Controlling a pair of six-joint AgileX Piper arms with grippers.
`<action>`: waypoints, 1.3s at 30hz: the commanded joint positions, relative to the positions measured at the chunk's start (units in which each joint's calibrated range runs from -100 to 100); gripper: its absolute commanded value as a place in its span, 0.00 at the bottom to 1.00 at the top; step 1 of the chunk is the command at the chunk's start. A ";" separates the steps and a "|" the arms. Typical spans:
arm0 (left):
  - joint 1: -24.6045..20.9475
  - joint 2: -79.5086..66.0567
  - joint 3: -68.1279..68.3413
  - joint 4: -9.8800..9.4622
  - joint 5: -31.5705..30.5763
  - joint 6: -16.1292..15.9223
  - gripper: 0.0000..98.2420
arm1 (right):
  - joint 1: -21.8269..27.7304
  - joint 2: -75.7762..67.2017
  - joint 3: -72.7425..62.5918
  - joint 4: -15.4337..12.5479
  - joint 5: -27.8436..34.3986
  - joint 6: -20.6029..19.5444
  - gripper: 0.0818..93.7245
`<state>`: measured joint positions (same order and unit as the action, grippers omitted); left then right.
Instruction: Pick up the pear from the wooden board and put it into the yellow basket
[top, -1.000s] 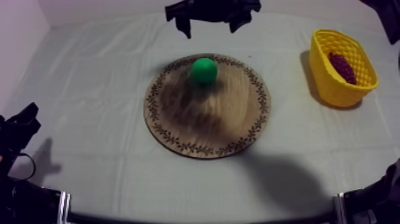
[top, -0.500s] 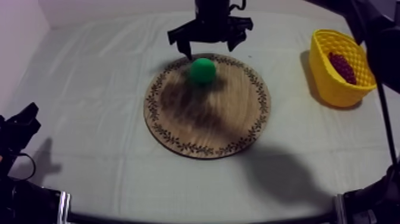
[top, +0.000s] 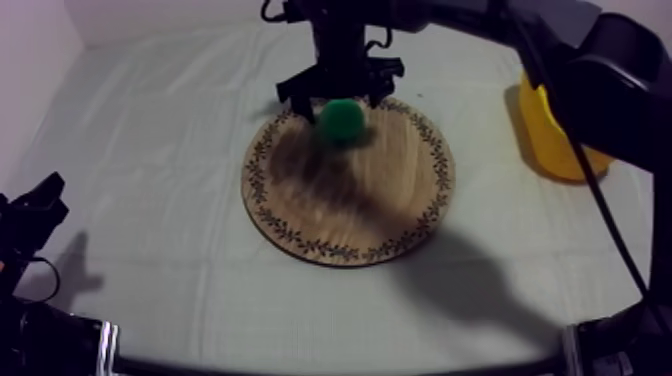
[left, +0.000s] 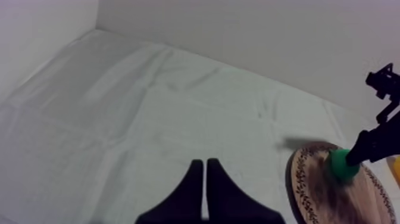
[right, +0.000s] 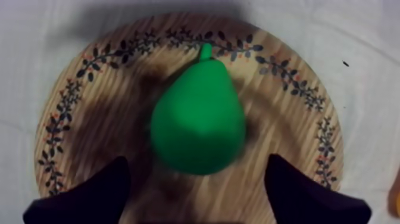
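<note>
So, the right gripper (top: 332, 98) has dropped in from past the far edge of the round wooden board with the patterned rim (top: 350, 205). It now hangs right over the green toy pear (top: 342, 119), black fingers spread wide, one on each side, nothing gripped yet. The pear lies on the board's far part. I'd guess closing on it comes next. The yellow plastic basket (top: 555, 150) waits off the board's right side. The left gripper (left: 204, 171) sits well away, fingers pressed together.
</note>
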<state>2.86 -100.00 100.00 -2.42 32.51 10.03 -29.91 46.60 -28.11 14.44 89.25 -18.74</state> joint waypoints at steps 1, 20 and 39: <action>0.00 0.00 0.00 0.00 -0.01 0.01 0.00 | 0.07 1.34 -1.05 0.16 -0.05 0.03 0.68; 0.00 0.00 0.00 0.00 -0.01 0.01 0.00 | 1.35 9.99 -8.11 -0.13 -0.65 0.49 0.53; 0.00 0.00 0.00 0.00 -0.01 0.01 0.00 | 2.58 -3.70 1.69 -0.51 -1.51 2.65 0.32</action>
<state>2.86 -100.00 100.00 -2.42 32.51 10.03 -27.45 46.14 -28.35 13.77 88.10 -16.32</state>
